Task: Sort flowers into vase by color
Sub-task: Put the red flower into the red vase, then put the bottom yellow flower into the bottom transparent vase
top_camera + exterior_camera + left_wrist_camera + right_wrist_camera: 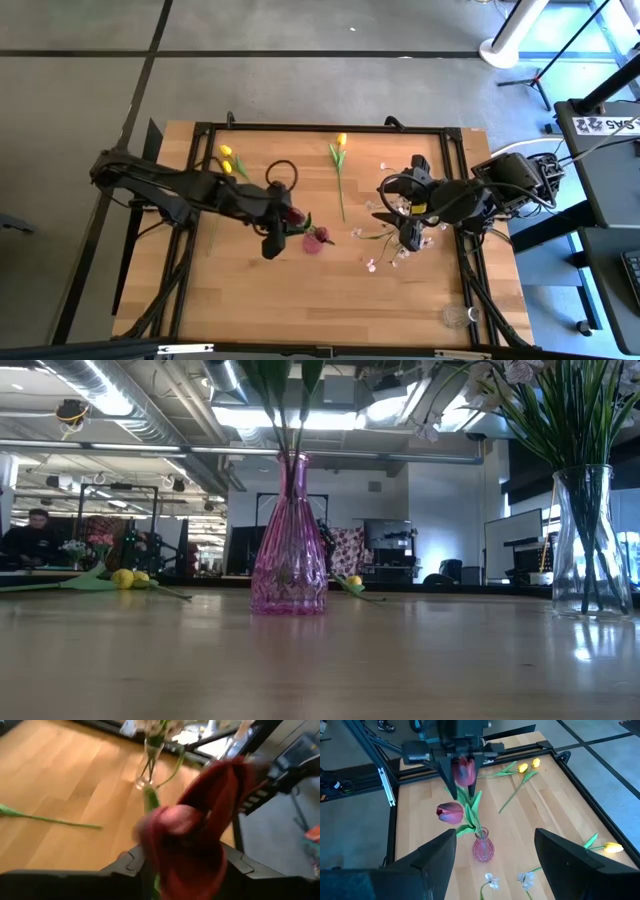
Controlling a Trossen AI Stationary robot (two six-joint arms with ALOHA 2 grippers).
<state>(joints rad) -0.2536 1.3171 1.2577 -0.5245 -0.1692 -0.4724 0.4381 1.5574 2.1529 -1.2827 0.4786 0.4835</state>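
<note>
A pink glass vase stands mid-table with one dark red tulip leaning out of it. My left gripper hangs above the vase, part open around a second red tulip. My right gripper is open over the white-pink sprays, which stand in a clear vase. Two yellow tulips and a third lie flat on the table. My left gripper holds the red tulip right at its bloom, pinched between the two fingers, which come from above at a slant. The green stem hangs below the fingers and runs down to the pink vase's mouth. The bloom hides the exact place of contact.
A black frame runs around the wooden table. A small clear glass object stands near the near right corner. Bare wood lies along the near side. A person sits in the room beyond the table.
</note>
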